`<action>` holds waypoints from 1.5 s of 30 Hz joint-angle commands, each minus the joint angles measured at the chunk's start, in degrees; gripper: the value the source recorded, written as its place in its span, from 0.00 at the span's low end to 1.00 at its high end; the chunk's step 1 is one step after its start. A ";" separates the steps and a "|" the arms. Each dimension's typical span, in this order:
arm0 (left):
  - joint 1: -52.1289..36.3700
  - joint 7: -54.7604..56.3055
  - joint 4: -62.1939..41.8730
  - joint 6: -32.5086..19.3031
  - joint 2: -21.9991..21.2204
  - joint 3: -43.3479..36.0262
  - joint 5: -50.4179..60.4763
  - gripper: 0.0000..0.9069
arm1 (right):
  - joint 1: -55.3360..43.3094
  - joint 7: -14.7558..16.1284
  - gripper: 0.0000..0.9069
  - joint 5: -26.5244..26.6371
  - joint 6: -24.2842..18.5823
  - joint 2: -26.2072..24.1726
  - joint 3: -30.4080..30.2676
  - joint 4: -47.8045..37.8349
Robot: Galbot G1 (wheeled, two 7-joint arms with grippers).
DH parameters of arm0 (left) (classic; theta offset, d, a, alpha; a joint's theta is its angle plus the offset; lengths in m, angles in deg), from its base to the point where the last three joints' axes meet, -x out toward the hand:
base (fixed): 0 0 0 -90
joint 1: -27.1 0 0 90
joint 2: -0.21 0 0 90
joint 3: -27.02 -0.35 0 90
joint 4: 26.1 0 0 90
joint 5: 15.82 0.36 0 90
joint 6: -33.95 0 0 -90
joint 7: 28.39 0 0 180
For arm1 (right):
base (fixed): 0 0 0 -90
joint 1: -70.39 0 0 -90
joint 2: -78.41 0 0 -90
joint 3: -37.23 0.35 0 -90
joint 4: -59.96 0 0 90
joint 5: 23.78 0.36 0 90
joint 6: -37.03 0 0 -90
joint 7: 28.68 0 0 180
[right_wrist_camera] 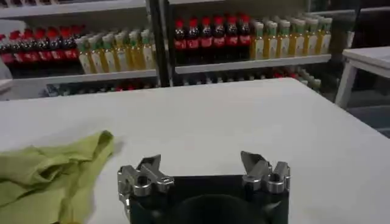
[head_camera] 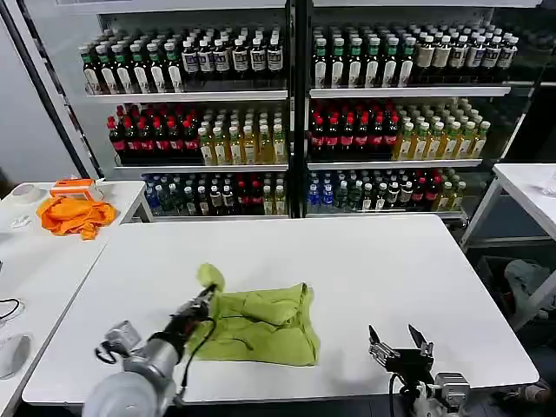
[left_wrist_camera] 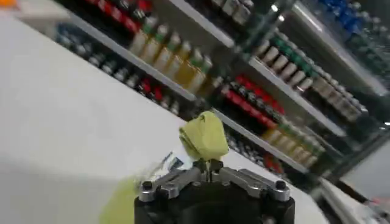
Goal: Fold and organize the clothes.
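The clothes are one yellow-green T-shirt [head_camera: 265, 323] lying crumpled on the white table [head_camera: 347, 261] near its front edge. My left gripper [head_camera: 207, 294] is shut on the shirt's left corner, and a bunched tip of the cloth [left_wrist_camera: 204, 136] sticks up above the closed fingers, lifted off the table. In the right wrist view the shirt [right_wrist_camera: 49, 173] lies off to one side. My right gripper [head_camera: 399, 340] hangs open at the front right of the table, right of the shirt, with nothing between its fingers [right_wrist_camera: 149, 167].
Shelves of bottled drinks [head_camera: 295, 113] stand behind the table. A side table on the left holds a bright orange cloth [head_camera: 74, 215] and an orange-and-white box [head_camera: 75, 187]. Another white table [head_camera: 530, 187] stands at the right. Bare tabletop lies right of and behind the shirt.
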 commanded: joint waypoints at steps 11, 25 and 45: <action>-9.73 -0.48 -14.96 -1.63 -7.78 -15.42 10.63 1.00 | -0.56 -0.02 1.00 0.20 0.09 -0.01 0.12 -0.48; -2.88 -0.45 -5.42 -2.29 -2.43 -5.81 17.69 1.00 | -0.92 -0.01 1.00 0.20 0.06 0.38 0.07 -0.78; 1.55 -4.94 -13.40 0.81 -2.34 -0.79 12.97 1.00 | -1.18 -0.03 1.00 0.28 -0.01 0.51 -0.36 -1.38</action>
